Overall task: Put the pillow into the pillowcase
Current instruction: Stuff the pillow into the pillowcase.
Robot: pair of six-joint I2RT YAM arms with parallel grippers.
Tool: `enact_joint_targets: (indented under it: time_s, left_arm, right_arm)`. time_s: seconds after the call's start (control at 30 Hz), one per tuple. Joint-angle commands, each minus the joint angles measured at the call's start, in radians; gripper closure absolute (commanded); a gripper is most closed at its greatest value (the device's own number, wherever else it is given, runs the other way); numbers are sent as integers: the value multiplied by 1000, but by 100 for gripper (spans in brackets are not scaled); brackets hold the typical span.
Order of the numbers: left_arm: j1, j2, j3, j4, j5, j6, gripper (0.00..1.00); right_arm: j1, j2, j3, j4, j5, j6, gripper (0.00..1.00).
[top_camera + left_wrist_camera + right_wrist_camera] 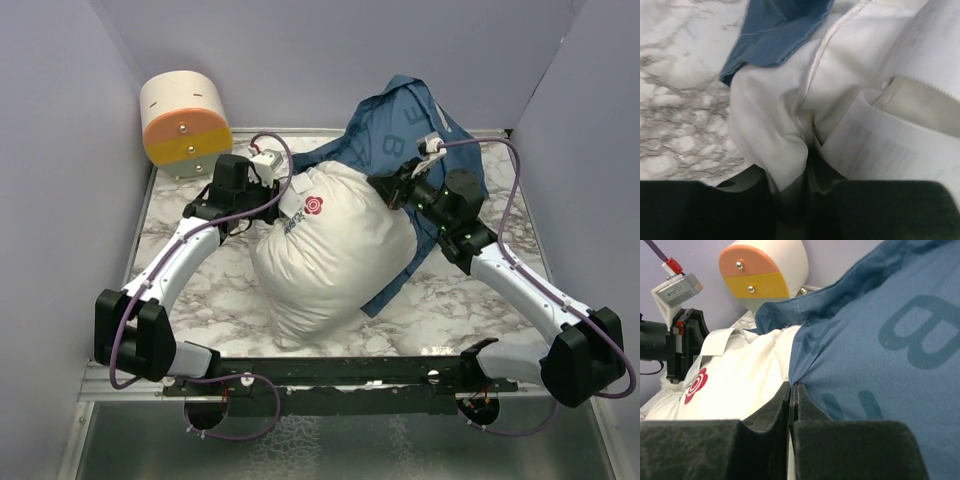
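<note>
Here's the pillow [330, 255], plump and white, sitting in the middle of the marble surface [200, 300] with a red rose-like mark [314, 205] on its far end. The left gripper [283, 200] is at the pillow's far-left corner, and the wrist view shows its dark fingers [715, 210] nearly together with a fold of the pillow's white fabric pinched between them, a ribbed white label [890, 145] just beside the pinch.

Over on the pillow's far-right side, the right gripper [393, 190] has its jaws pressed tight. The hem of the pillowcase [400, 125] runs straight into the seam between them, so it looks clamped on that thin blue edge. The pillowcase itself is bunched up behind the pillow, its dark letters showing. It drapes over the pillow's far-right shoulder, and a strip of blue pokes out from under the pillow's right flank. Most of the pillow lies outside the case, bare and white.

Beyond the pillow's far-left corner, well apart from it, a cream drum with an orange and yellow face [185, 125] sits on the surface.
</note>
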Motion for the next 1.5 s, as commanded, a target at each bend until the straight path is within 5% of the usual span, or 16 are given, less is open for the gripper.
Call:
enact_joint_targets:
  time_s: [0.0, 0.17, 0.43, 0.57, 0.7, 0.87, 1.03, 1.1, 1.2, 1.33, 1.47]
  left_arm:
    - [21, -37, -79, 225, -238, 42, 61]
    - [71, -286, -225, 375, -337, 30, 23]
    - [80, -524, -151, 223, -253, -9, 22]
    - [79, -570, -119, 123, 4, -73, 21]
    - [61, -576, -194, 133, 275, -289, 22]
    - [-206, -593, -171, -86, -171, -201, 21]
    - [-399, -408, -154, -74, -342, -158, 19]
    - [-417, -323, -161, -20, -375, -120, 30]
    - [-417, -198, -141, 97, -372, -97, 82]
    - [-414, -87, -55, 221, -371, -87, 96]
    - [-355, -28, -61, 347, -322, -124, 100]
  right_arm:
    - [46, -41, 0, -12, -77, -39, 99]
    - [45, -32, -14, -1, -87, -43, 99]
    - [43, -21, -4, -27, -54, -54, 99]
    - [35, -26, 2, -47, -30, -62, 99]
    - [26, -28, -3, -53, -25, -66, 99]
    - [21, -25, -10, -43, -45, -56, 99]
    - [21, -17, 13, -29, -115, -42, 99]
    - [22, -3, 34, -19, -176, -33, 99]
    - [32, 72, 152, -25, -302, 9, 99]
    - [99, 175, 360, -79, -364, 20, 99]
    - [101, 206, 386, -25, -378, 110, 99]
